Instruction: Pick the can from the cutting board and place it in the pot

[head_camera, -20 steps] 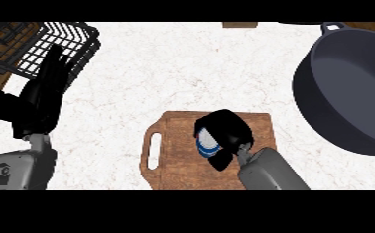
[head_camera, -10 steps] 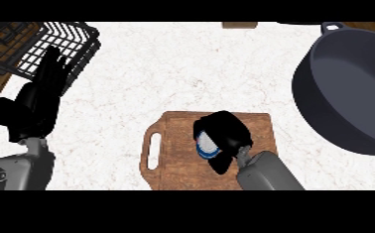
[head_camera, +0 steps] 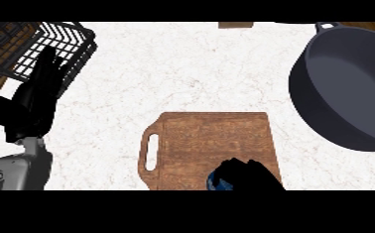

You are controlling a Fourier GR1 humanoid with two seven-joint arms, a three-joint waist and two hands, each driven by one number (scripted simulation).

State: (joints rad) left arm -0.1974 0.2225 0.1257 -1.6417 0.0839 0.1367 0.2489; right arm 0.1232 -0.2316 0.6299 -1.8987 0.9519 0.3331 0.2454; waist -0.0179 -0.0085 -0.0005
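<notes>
Right of board [head_camera: 212, 140] and held can [head_camera: 213, 180]: pot [head_camera: 341, 90].

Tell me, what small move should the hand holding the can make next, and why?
Probably carry it rightward toward the pot. The right hand is curled round the can at the near edge of the cutting board, while the pot lies apart at the counter's right side, its open mouth facing up.

Brown wood-grain board [head_camera: 212, 143], dark grey pot [head_camera: 344, 88], white counter [head_camera: 190, 68] with faint grey veins, black wire basket [head_camera: 67, 37], blue can [head_camera: 212, 181], black left hand [head_camera: 36, 98] and right hand [head_camera: 250, 175]
</notes>
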